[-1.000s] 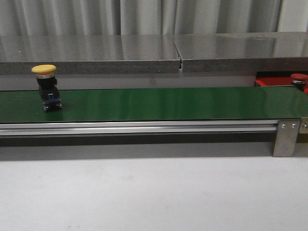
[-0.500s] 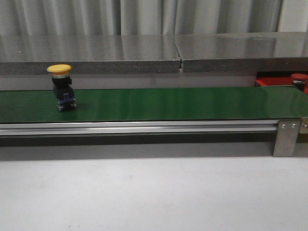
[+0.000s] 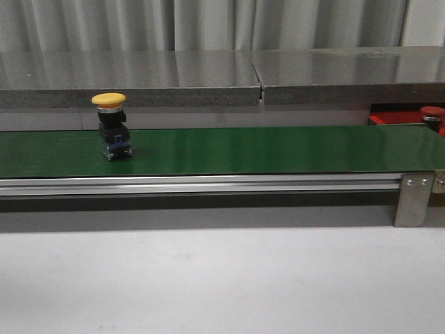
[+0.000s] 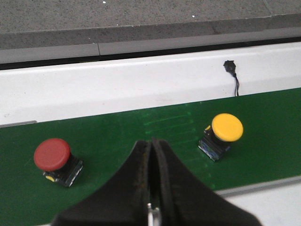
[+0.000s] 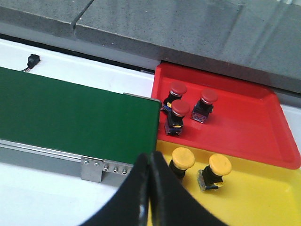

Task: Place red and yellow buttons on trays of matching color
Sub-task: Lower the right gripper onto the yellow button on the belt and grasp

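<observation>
Upright, cap up, a yellow button (image 3: 110,127) stood on the belt (image 3: 264,149), a red button (image 4: 55,160) alongside. Both grippers' fingers, left (image 4: 151,155) and right (image 5: 149,167), were together, empty. Red tray (image 5: 244,122) held three buttons.

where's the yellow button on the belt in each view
Front view: yellow button stands on the left part of the green belt.
Left wrist view: same button, near the shut left gripper.
Right wrist view: not in it.
Shared landmark: the green belt.
</observation>
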Robot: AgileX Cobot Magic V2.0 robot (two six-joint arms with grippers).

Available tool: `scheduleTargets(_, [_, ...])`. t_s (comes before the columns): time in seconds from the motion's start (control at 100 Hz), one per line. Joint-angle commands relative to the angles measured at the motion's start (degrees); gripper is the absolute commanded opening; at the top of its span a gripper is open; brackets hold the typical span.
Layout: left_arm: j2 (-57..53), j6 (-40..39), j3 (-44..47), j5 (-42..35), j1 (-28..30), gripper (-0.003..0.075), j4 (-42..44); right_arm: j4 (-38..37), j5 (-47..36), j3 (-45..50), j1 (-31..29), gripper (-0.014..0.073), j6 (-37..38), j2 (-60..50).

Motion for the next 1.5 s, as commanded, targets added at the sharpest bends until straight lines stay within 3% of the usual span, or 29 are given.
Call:
scheduleTargets(0.0, [-5.06,0.10,1.98,-4.62,-0.99,-0.0019,-1.22,-0.10,-4.50,-1.30,0.01,-0.0008,-0.46,0.06])
scheduleTargets(0.44, [-24.31,0.10,17.59,-4.60,-1.07,-0.0019,-1.63,1.44,-0.55,-2.70,0.40,-0.0008,-0.46,3.23])
scheduleTargets(0.78, [-27.60,0.10,19.32,-5.25,-1.07,-0.0019,-0.97,1.50,4.21,-15.70,10.69,0.0008,-0.46,20.00])
scheduleTargets(0.87, [-27.60,0.10,19.32,-5.25,-1.07,-0.0019,0.00,1.50,4.96,-20.08,14.11,0.0097,-0.46,25.79])
scheduleTargets(1.04, [-27.60,0.10,19.32,-5.25,-1.07,-0.0019,-0.01,1.50,7.57,-27.81,20.41,0.0444,-0.46,35.71])
scheduleTargets(1.14, [-27.60,0.10,19.32,-5.25,-1.07,-0.0019,-0.01,1.50,9.74,-32.28,23.27,0.0582,-0.46,41.14])
scheduleTargets(1.49, [-27.60,0.10,19.32,-5.25,-1.07,-0.0019,-0.01,3.65,19.30,-48.87,30.31,0.0614,-0.48,57.69])
